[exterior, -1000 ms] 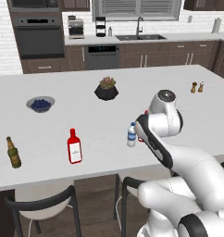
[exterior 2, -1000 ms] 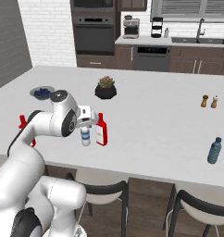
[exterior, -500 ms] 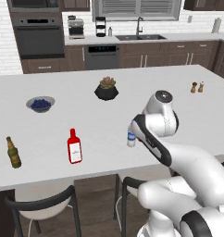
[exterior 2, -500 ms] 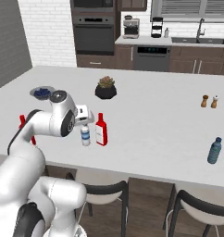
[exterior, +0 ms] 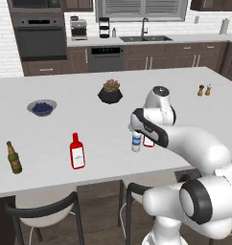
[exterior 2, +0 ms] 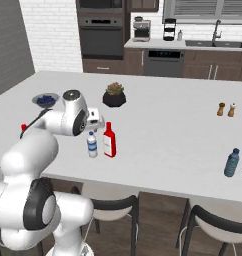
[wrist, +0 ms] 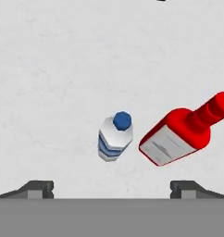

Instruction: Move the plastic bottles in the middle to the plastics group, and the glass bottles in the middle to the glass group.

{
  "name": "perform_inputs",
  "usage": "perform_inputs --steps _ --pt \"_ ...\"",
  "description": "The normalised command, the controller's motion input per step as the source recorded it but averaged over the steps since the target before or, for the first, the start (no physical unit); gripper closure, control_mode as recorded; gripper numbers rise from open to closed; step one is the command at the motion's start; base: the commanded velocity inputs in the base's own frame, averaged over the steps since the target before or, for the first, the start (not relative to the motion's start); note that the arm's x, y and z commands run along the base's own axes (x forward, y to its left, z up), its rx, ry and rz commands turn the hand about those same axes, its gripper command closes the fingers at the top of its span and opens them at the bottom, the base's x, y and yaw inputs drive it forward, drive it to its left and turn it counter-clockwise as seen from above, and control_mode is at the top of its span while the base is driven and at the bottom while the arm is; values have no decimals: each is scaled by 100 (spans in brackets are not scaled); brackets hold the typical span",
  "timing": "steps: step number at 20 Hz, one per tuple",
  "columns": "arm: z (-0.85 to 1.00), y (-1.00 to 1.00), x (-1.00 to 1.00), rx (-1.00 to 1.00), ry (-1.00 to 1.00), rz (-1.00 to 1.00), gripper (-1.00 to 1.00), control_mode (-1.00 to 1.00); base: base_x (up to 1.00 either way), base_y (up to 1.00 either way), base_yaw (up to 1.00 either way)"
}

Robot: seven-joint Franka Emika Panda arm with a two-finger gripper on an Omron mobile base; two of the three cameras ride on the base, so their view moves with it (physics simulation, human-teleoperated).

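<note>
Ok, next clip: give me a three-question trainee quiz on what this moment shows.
1. True or false: the gripper is shut on the clear bottle.
2. What stands right beside the clear bottle? A) the red bottle B) the olive-brown bottle C) the blue-teal bottle
3. Fill in: the second red bottle stands nearest the ____ bottle.

Key: 1 false: its fingertips stand apart, the bottle below them. 2 A. 3 olive-brown.

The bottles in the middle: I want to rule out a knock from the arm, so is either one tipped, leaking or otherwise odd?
Nothing stands out. The clear bottle and the red bottle beside it both stand upright on the counter, caps on, no spill. The gripper hovers above, open.
</note>
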Motion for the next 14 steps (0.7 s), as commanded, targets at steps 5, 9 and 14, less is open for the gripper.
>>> perform_inputs --steps 5,9,14 --pt "-18 11 26 -5 22 0 -100 -100 0 0 0" --pt "-40 0 18 0 7 0 -100 -100 0 0 0" --pt "-36 0 22 0 2 0 -100 -100 0 0 0"
